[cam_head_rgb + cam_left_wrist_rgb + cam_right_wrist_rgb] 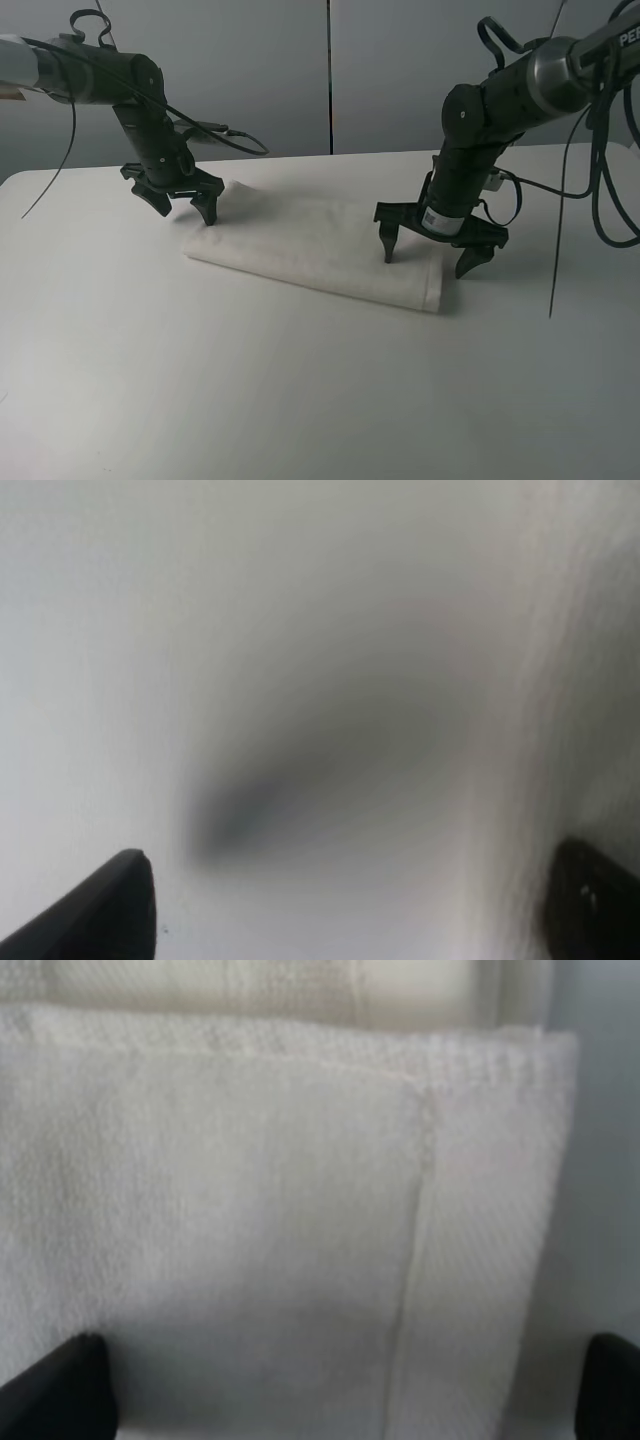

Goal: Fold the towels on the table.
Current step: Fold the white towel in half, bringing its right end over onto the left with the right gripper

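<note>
Worktop (150,400): plain white and matte, filling most of the high view, with a rounded corner toward 9 o'clock.
Towel (320,250): white terry folded into a long strip, lying a little toward 12 o'clock from the worktop's centre. Its long axis runs from 10 o'clock to 4 o'clock.
Towel layers: up close from the right wrist, the towel (250,1210) lies doubled. A stitched hem crosses the upper layer, a seam runs along it, and a smoother cream band of another layer shows past the hem.
Left claw (187,213): at the strip's 10 o'clock end, pointing down, fingers spread wide and gripping nothing.
Left claw tips: one is over bare worktop on the 9 o'clock side, the other just beside the towel's corner. Whether that one touches the cloth cannot be told.
Left wrist view: blurred. The left claw (345,920) shows as two dark tips well apart, with a soft shadow on the worktop (150,630).
Right claw (427,263): at the strip's 4 o'clock end, pointing down, fingers wide apart and empty.
Right claw tips: they straddle the towel's short edge, one over the cloth and the other over bare worktop on the 3 o'clock side.
Right wrist view: the right claw (330,1400) shows two dark tips with cloth filling most of the span between them and bare worktop beside the right tip.
Cables (600,200): black, hanging from the right arm at 2 o'clock.
</note>
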Controlling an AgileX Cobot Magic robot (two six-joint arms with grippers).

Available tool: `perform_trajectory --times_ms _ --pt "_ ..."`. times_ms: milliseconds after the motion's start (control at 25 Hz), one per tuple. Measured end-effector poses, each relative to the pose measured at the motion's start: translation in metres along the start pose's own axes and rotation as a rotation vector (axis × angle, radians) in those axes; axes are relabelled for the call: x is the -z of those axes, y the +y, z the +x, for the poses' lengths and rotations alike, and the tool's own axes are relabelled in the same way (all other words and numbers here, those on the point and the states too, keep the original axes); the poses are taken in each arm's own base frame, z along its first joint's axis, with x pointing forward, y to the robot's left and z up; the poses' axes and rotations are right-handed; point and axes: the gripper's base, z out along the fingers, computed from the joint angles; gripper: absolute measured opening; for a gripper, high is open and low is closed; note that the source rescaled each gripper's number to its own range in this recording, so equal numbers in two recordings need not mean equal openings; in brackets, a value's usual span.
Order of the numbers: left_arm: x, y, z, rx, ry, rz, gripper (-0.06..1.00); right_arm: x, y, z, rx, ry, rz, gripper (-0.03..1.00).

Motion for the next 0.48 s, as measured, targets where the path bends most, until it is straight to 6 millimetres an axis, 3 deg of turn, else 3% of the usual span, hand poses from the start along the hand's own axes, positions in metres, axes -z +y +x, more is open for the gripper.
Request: perform_trajectory --times_ms 80,200,320,480 --pt "0.0000 0.0000 0.0000 0.000 0.000 0.000 1.00 0.0000 0.0000 0.0000 0.000 0.000 0.000 0.99" --pt "0.0000 0.0000 0.0000 0.000 0.000 0.000 1.00 -0.0002 0.0000 0.0000 -0.004 0.000 0.000 0.85" --pt "0.0000 0.0000 0.0000 0.000 0.000 0.000 1.00 -0.0016 0.0004 -0.0009 -0.004 -0.007 -0.004 0.62" --pt "0.0000 0.0000 0.0000 0.000 0.000 0.000 1.00 -0.0023 0.0036 -0.0018 -0.024 -0.017 -0.038 0.24"
